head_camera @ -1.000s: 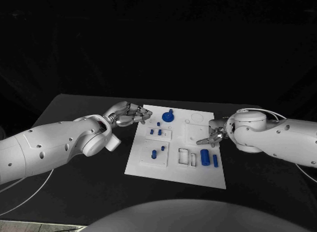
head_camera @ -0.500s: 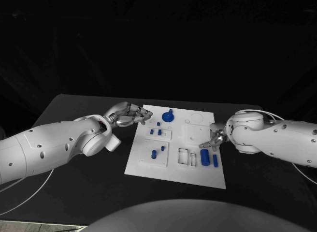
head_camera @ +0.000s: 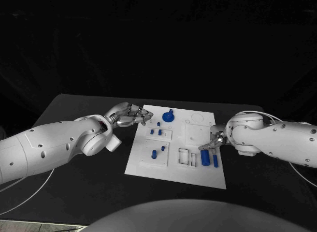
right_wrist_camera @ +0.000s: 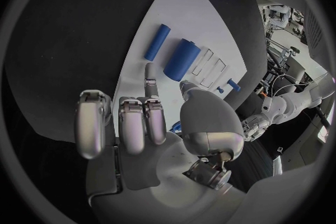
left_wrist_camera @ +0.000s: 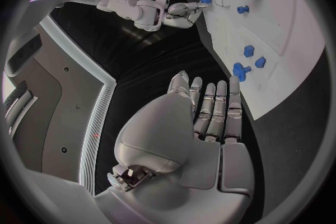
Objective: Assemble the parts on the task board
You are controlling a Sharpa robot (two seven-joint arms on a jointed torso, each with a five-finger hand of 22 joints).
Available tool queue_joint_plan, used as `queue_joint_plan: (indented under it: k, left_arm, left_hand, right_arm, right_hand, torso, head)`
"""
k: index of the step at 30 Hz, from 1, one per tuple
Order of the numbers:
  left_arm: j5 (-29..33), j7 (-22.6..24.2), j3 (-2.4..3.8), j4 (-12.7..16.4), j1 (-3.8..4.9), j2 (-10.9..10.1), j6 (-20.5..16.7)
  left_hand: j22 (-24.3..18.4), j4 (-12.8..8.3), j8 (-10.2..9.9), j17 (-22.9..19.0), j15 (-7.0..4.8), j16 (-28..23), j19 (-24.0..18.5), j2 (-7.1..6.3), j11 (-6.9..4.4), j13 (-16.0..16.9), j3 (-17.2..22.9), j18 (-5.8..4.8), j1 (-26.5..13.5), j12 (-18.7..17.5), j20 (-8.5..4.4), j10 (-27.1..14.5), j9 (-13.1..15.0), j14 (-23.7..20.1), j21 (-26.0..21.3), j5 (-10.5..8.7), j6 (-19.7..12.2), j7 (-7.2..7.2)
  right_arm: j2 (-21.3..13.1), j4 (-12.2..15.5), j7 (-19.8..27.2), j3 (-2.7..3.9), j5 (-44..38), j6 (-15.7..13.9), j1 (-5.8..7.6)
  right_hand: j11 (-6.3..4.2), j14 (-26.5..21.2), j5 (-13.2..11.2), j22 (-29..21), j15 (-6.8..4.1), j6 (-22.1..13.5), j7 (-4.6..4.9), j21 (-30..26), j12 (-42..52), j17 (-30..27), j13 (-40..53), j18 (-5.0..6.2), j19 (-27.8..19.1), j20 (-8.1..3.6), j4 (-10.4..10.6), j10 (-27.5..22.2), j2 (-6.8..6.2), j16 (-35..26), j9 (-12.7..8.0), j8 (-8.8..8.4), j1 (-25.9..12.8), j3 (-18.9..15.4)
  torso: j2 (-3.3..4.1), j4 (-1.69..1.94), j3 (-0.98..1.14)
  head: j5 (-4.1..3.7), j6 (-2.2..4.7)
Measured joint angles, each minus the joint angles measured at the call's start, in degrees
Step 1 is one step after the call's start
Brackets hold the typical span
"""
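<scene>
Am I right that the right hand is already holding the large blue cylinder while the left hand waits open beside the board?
Not quite: in the right wrist view the right hand holds nothing; the large blue cylinder lies on the task board just beyond its fingers. The left hand does wait open beside the board.

Looking down from the robot's head onto the black tabletop [head_camera: 75, 104], far enough to take in the whole white task board [head_camera: 179, 166] and both arms. From behind the left hand [left_wrist_camera: 203, 123], close over its palm, facing along the fingers toward the board's edge and across to the right hand [left_wrist_camera: 183, 12]. From behind the right hand [right_wrist_camera: 150, 123], very near, facing the board with its two blue parts [right_wrist_camera: 181, 59], shared with both other views.
</scene>
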Motion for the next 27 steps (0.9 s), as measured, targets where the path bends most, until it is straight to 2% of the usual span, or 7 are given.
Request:
queue_joint_plan:
  k: [4,6,11,15,19,22,27]
  left_arm:
    - [0.00,-0.25,0.02,0.03,-0.01,-0.08,0.09]
    - [0.00,-0.35,0.02,0.04,-0.01,-0.10,0.12]
    - [0.00,-0.61,0.01,0.05,-0.01,-0.11,0.25]
    - [0.00,-0.81,0.01,0.05,-0.01,-0.09,0.36]
    - [0.00,-1.02,0.00,0.05,-0.01,-0.08,0.50]
    - [0.00,-1.21,-0.01,0.03,-0.01,-0.08,0.62]
    - [0.00,-1.50,-0.01,0.02,-0.01,-0.06,0.80]
  left_hand:
    - [0.00,0.00,0.00,0.00,0.00,0.00,0.21,0.14,0.21,0.00,0.00,0.00,-0.14,0.23,0.21,-0.21,0.00,0.00,0.00,0.00,0.00,0.00]
    - [0.00,0.00,0.00,0.00,0.00,0.00,0.21,0.14,0.21,0.00,0.00,-0.01,-0.14,0.23,0.21,-0.21,0.00,0.00,0.00,0.00,0.00,0.00]
    - [-0.01,0.00,0.00,-0.07,0.00,0.00,0.21,0.13,0.21,0.00,0.00,-0.01,-0.13,0.23,0.21,-0.21,0.00,0.00,0.00,0.00,0.00,0.00]
    - [-0.01,0.00,0.00,-0.08,0.00,0.00,0.21,0.13,0.21,0.00,0.00,-0.01,-0.13,0.23,0.21,-0.21,0.00,0.00,0.00,0.00,0.00,0.00]
    - [0.05,0.00,0.00,-0.07,0.00,0.00,0.21,0.13,0.21,0.00,0.00,-0.01,-0.13,0.23,0.21,-0.21,0.00,0.00,0.00,0.00,0.00,0.00]
    - [0.06,0.00,0.00,-0.07,0.00,0.00,0.21,0.13,0.21,0.00,0.00,0.00,-0.13,0.23,0.21,-0.21,0.00,0.00,0.00,0.00,0.00,0.00]
    - [0.05,0.00,0.00,-0.07,0.00,0.00,0.21,0.13,0.21,0.00,0.00,-0.01,-0.13,0.23,0.21,-0.21,-0.01,0.00,0.00,0.00,0.00,0.00]
  right_arm:
    - [0.15,-0.30,0.08,0.00,1.02,-0.14,-0.20]
    - [0.20,-0.38,0.12,0.00,1.45,-0.21,-0.26]
    - [0.28,-0.58,0.22,0.00,2.38,-0.35,-0.32]
    - [0.30,-0.72,0.31,0.00,2.99,-0.44,-0.35]
    - [0.30,-0.75,0.47,0.00,3.63,-0.52,-0.36]
    - [0.31,-0.75,0.62,0.00,4.03,-0.59,-0.39]
    - [0.52,-0.89,0.79,0.00,4.48,-0.70,-0.58]
  right_hand:
    - [0.13,-0.03,-0.76,0.00,0.03,-1.15,0.29,-0.42,0.00,0.00,0.00,0.00,-0.33,0.32,0.00,0.13,-0.22,0.00,0.24,-0.51,0.22,0.00]
    - [0.32,-0.02,-1.41,0.00,0.42,-1.57,0.49,-0.43,0.00,0.00,0.00,0.00,-0.45,0.45,0.00,0.10,-0.22,0.00,0.49,-0.89,0.22,0.00]
    - [0.62,-0.02,-2.81,0.00,0.42,-2.78,0.94,-1.09,0.00,-0.01,-0.01,0.00,-0.85,0.85,0.00,0.22,-0.48,0.00,1.24,-1.22,0.48,0.00]
    - [0.83,-0.02,-3.98,-0.01,0.83,-3.56,1.11,-1.55,0.00,-0.01,-0.01,0.00,-1.04,1.04,0.00,0.02,-0.31,0.00,2.04,-1.22,0.76,0.00]
    - [0.82,-0.02,-3.99,-0.01,0.82,-3.76,0.91,-1.98,0.00,-0.01,-0.01,0.00,-1.24,1.24,0.00,0.02,-0.57,0.00,2.73,-1.22,1.22,0.00]
    - [0.82,-0.02,-3.99,-0.01,0.82,-3.96,1.11,-2.53,0.00,-0.01,-0.01,0.00,-1.55,1.55,-0.15,0.02,-0.37,0.00,3.31,-1.22,1.43,0.15]
    - [0.82,-0.02,-4.17,0.04,0.82,-3.96,1.11,-2.94,0.00,-0.01,-0.01,0.00,-1.76,1.34,-0.15,0.02,-0.37,0.00,3.92,-1.22,1.43,0.15]
  torso:
    - [0.00,0.01,-0.01]
    - [0.00,0.01,-0.01]
    - [0.00,-0.01,-0.02]
    - [0.00,-0.01,-0.01]
    - [0.00,-0.04,-0.01]
    - [0.01,-0.04,-0.01]
    - [0.01,-0.02,-0.01]
  head:
    - [0.05,0.00]
    - [0.09,0.00]
    - [0.19,0.00]
    - [0.20,0.00]
    - [0.20,0.00]
    - [0.18,0.00]
    - [0.10,0.00]
